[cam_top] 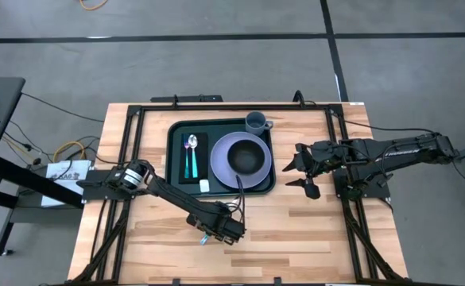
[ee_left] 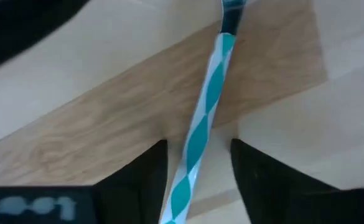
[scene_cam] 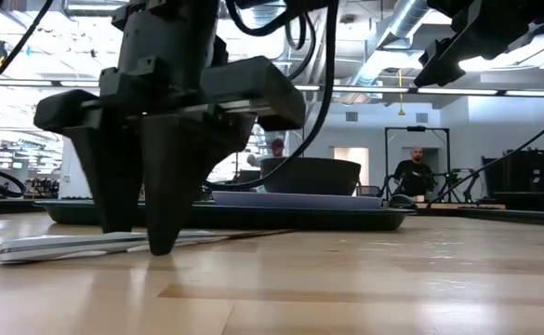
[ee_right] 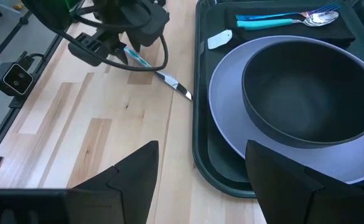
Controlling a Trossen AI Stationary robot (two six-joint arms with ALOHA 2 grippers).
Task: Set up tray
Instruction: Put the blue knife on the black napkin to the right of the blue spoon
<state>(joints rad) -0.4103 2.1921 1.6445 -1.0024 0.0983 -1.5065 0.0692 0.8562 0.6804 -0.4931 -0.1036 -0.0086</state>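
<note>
Fingers of our left gripper (cam_top: 218,229) are straddling, spread, a teal-and-white striped knife (ee_left: 200,124) lying on the desk near its front edge, not yet pinching it. Our right gripper (cam_top: 305,171) is hovering at the tray's (cam_top: 220,125) right edge, jaws spread and empty. We are seeing the tray sitting toward the desk's back edge, carrying a plate (cam_top: 219,159), bowl (cam_top: 248,157), mug (cam_top: 256,122) and spoon (cam_top: 191,143)
</note>
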